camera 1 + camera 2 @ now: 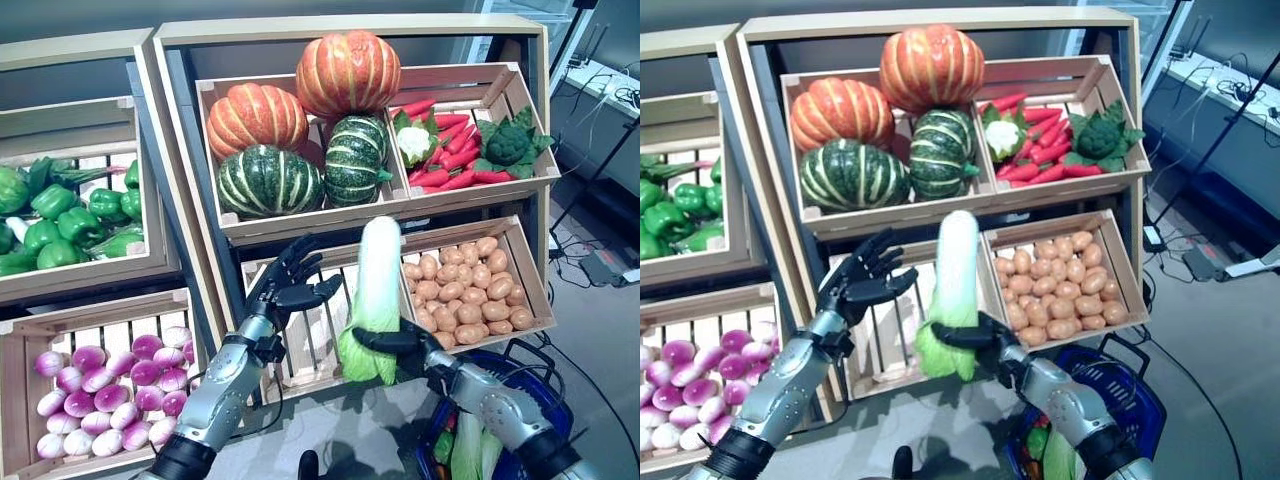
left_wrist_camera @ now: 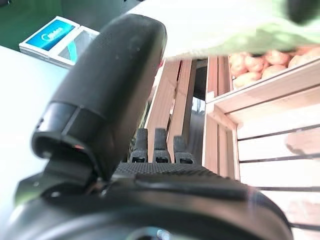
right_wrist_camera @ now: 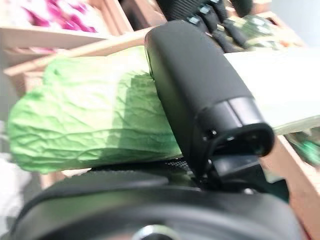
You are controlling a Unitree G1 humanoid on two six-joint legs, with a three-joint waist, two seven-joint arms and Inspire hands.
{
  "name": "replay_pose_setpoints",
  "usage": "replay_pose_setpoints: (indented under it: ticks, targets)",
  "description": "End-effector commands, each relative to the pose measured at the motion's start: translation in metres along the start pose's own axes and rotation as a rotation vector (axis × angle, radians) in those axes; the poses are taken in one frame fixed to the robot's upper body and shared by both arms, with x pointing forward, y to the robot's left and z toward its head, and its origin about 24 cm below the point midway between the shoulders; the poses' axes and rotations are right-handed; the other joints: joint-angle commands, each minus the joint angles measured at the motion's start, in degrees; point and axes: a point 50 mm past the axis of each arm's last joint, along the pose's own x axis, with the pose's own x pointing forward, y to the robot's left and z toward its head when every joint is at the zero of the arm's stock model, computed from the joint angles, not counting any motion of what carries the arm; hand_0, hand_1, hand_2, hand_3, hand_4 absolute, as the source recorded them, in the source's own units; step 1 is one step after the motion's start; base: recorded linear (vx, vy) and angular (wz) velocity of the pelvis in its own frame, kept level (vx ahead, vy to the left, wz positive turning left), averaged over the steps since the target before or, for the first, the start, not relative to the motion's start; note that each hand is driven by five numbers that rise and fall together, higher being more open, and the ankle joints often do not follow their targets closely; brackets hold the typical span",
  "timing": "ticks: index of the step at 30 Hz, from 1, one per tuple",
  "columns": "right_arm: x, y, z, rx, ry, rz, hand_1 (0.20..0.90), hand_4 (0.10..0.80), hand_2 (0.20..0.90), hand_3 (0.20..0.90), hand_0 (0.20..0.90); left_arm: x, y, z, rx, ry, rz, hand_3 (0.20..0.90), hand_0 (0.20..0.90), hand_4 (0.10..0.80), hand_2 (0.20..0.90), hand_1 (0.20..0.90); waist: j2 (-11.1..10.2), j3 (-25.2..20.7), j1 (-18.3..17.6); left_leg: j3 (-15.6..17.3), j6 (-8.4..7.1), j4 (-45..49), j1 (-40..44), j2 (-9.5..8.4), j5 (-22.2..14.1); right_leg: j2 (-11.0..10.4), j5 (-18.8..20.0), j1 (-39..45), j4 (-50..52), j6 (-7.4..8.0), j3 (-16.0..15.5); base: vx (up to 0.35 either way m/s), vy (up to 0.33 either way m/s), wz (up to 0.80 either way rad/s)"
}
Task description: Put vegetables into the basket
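Note:
My right hand [image 1: 405,341] is shut on a long white and green cabbage [image 1: 374,296] and holds it upright in front of the stand's lower shelf, leafy end down. In the right wrist view my thumb [image 3: 200,90] lies across the cabbage [image 3: 95,120]. My left hand [image 1: 290,282] is open and empty, fingers spread, just left of the cabbage and apart from it; it also shows in the right eye view [image 1: 865,283]. The blue basket [image 1: 535,400] stands on the floor at the lower right, below my right arm, with green and white vegetables [image 1: 468,450] in it.
The wooden stand [image 1: 350,215] with its crates rises right behind both hands. A crate of small brown potatoes [image 1: 465,290] is just right of the cabbage. A second stand [image 1: 70,250] is at the left. Grey floor lies at the right past the basket.

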Motion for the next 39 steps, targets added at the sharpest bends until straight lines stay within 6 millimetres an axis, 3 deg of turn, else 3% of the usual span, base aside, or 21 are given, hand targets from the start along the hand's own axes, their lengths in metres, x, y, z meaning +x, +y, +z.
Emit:
replay_pose_setpoints:
  ticks: [1, 12, 21, 25, 33, 39]
  targets:
    - [-0.006, 0.023, 0.064, -0.015, -0.354, 0.154, 0.3, 0.4, 0.3, 0.3, 0.3, 0.015, -0.005, 0.057, -0.016, -0.262, -0.102, 0.9, 0.9, 0.8, 0.9, 0.9, -1.3, -2.1, 0.4, 1.7, -3.12, 0.5, 7.2, 3.21, -9.7, -2.9, 7.0, -4.7, 0.4, -0.32, 1.7, -0.016, -0.041, -0.07]
    - [-0.036, -0.017, 0.077, 0.037, -0.552, -0.17, 0.3, 0.4, 0.3, 0.3, 0.3, 0.006, 0.01, 0.053, -0.039, -0.248, -0.039, 0.9, 0.9, 0.8, 0.9, 0.9, -1.1, -1.6, -1.4, 2.7, -3.41, 0.5, 6.8, 3.98, -9.7, -1.7, 7.1, -5.4, -0.2, -0.42, 2.8, -0.017, -0.049, -0.07]
    - [-0.07, -0.075, 0.065, 0.298, -0.689, -0.606, 0.3, 0.4, 0.3, 0.3, 0.3, -0.001, 0.019, 0.055, -0.042, -0.257, 0.007, 0.9, 0.9, 0.8, 0.9, 0.9, -1.3, -0.1, -3.1, 3.6, -3.65, 0.5, 5.6, 4.54, -9.3, -0.6, 7.3, -6.8, -0.2, -0.84, 3.5, -0.052, -0.029, -0.07]
    - [-0.078, -0.09, 0.057, 0.356, -0.69, -0.717, 0.3, 0.4, 0.3, 0.3, 0.3, -0.003, 0.021, 0.058, -0.033, -0.258, 0.022, 0.9, 0.9, 0.8, 0.9, 0.9, -1.3, 1.0, -3.3, 4.1, -3.62, 0.5, 5.2, 4.78, -8.8, 0.0, 6.7, -7.8, 1.2, -1.05, 3.9, -0.053, -0.036, -0.12]
    - [-0.079, -0.109, 0.065, 0.397, -0.692, -0.799, 0.3, 0.4, 0.3, 0.3, 0.3, 0.007, 0.01, 0.076, -0.003, -0.325, -0.041, 0.9, 0.9, 0.8, 0.9, 0.9, -0.7, 9.1, -2.3, 2.3, -2.91, 10.5, -3.3, 4.45, -9.9, 0.8, 2.6, -16.1, 13.3, -3.3, 5.9, -0.13, -0.054, -0.11]
    - [-0.072, -0.115, 0.074, 0.412, -0.697, -0.792, 0.3, 0.4, 0.3, 0.3, 0.3, 0.013, -0.006, 0.099, 0.034, -0.432, -0.115, 0.9, 0.9, 0.8, 0.9, 0.9, -0.2, 15.5, -1.2, 0.5, -3.31, 20.3, -13.9, 4.4, -10.9, 1.1, 0.9, -24.7, 22.0, -4.86, 5.0, -0.175, -0.081, 0.1]
